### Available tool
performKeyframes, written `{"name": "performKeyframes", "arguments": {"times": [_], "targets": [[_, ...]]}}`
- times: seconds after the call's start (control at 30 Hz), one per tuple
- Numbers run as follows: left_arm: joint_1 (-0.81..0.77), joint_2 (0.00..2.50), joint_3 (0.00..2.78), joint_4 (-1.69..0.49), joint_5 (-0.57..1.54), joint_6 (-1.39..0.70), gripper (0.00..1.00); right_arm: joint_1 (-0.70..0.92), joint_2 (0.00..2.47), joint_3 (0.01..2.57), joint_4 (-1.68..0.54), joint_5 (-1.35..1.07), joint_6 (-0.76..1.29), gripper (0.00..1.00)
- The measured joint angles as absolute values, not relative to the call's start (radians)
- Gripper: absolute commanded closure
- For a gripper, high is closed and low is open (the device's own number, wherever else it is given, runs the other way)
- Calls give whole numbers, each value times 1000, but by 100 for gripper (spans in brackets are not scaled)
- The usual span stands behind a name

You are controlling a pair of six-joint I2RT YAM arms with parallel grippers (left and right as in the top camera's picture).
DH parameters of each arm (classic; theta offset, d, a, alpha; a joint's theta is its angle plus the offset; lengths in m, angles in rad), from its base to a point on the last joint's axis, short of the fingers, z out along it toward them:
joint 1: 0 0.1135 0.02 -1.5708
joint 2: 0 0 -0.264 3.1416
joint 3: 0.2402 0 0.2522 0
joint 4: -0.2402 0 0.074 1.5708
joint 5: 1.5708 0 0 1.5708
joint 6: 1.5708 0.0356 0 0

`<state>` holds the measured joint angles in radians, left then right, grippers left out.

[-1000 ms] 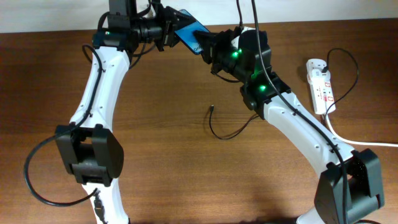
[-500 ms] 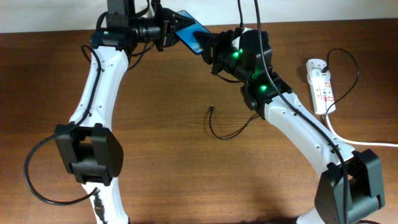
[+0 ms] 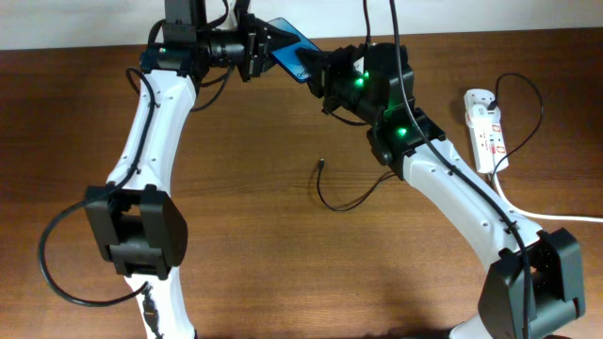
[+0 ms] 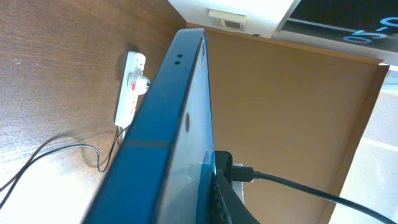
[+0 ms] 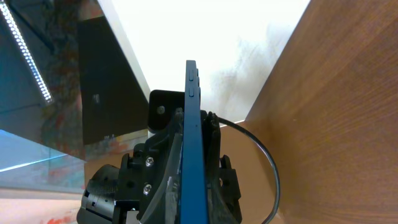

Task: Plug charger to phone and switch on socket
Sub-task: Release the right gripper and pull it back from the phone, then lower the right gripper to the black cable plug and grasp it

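Overhead shows the charger curled on the worktop, its connector tip well apart from both grippers and from the socket. Right wrist view shows the phone edge-on, held off the worktop with the left gripper clamped on it. The right gripper meets its other end; I cannot tell whether it is closed.

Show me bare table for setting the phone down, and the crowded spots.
Bare: the table between the left arm and the charger loop, and the front strip below that loop. Crowded: the back edge, where the left gripper and right gripper meet at the phone, and the right side around the socket and its cords.
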<state>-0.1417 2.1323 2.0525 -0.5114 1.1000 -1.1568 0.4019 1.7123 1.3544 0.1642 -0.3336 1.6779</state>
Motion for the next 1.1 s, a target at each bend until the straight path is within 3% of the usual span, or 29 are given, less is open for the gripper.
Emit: {"name": "performKeyframes", "arguments": {"times": [0.13,0.2,0.33,0.37,0.4,0.5,0.67,0.83,0.97,1.1], "targets": [[-144,2136,2052,-512,1102,-1168,100,401,1712,1355,157,-331,1676,84],[-147,2136,2051,-513,1091,-1151,100,401,1712,1356,149,-327,1642,70],[-151,2136,2050,-515,1071,-1118,100,400,1713,1354,139,-330,1599,26],[-152,2136,2049,-515,1061,-1114,100,400,1712,1356,144,-326,1592,6],[-154,2136,2049,-515,1053,-1113,100,400,1712,1356,144,-320,1589,2],[-150,2136,2048,-516,1042,-1076,100,393,1712,1356,138,-294,1514,2],[-70,2136,2047,-533,1175,-786,100,234,1707,1372,-244,-284,1120,2],[-32,2137,2044,-756,1235,-519,100,114,1705,1372,-595,-437,669,0],[-33,2137,2044,-875,1243,-338,100,113,1705,1372,-746,-473,455,8],[-33,2138,2042,-1010,1242,-112,100,118,1705,1372,-778,-477,411,17]]}}
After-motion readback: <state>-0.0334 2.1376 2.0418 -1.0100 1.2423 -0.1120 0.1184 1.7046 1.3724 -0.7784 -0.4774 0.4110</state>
